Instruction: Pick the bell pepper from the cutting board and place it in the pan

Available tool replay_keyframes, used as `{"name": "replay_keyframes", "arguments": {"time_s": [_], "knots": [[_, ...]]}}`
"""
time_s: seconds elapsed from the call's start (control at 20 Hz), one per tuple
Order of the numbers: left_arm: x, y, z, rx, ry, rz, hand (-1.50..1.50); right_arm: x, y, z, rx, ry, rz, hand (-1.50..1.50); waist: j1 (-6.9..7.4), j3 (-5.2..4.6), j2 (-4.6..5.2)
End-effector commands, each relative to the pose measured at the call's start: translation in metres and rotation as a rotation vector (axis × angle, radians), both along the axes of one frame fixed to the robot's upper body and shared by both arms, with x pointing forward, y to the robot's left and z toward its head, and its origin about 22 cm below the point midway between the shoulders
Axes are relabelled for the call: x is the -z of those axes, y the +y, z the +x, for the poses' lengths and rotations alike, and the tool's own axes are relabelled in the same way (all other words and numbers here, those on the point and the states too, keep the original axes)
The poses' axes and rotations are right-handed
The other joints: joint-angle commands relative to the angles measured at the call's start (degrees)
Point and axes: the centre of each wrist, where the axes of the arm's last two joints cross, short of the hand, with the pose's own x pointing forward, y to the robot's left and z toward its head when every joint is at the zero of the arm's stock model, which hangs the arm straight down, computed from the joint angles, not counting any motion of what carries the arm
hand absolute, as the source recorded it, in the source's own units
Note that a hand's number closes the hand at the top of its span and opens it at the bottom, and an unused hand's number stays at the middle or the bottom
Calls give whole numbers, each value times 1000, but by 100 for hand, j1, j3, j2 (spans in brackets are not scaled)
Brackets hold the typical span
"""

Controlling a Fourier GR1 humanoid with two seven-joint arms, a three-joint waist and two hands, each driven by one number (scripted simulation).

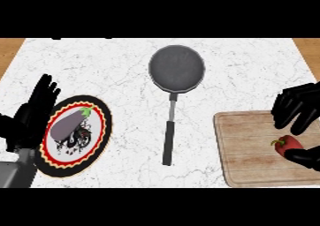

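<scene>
Right black hand [299, 112] hovers over the right part of the rectangular pale wooden cutting board [250, 150], its fingers [294, 115] curled downward above the small red bell pepper [288, 145] and its thumb [309, 156] just beside the pepper's lower right; whether they actually pinch the pepper cannot be told. The pepper lies on the board, close to that board's right edge, green stem toward the left. The board sits at the white marbled bench's [123, 66] near right corner. The round dark grey frying pan [177, 68] rests near the bench's far edge at its middle, long handle pointing toward the near edge, well apart from the board. Left black hand [33, 110] rests open, fingers up, at the bench's left edge, beside the round patterned plate [100, 132] bearing a purple eggplant [68, 123].
</scene>
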Motion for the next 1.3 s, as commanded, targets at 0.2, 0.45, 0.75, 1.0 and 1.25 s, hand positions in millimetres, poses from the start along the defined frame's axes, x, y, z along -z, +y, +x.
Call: {"name": "replay_keyframes", "arguments": {"time_s": [0.2,0.45,0.75,1.0,1.25], "knots": [[-3,-17,2,30,7,-44,0,-62,-76,-7,-87,-210,-261,-150,110,5,39],[-10,-29,8,51,9,-40,0,-60,-85,-11,-128,-309,-352,-150,191,-19,43],[-18,-34,10,47,5,-26,0,-41,-71,-23,-187,-495,-648,-150,143,-36,-8],[-14,-26,3,52,32,-36,0,-4,-81,-28,-224,-550,-881,-150,199,-48,-4],[-16,-42,7,41,10,-31,0,-14,-89,-30,-265,-555,-1195,-150,166,-59,-19]]}}
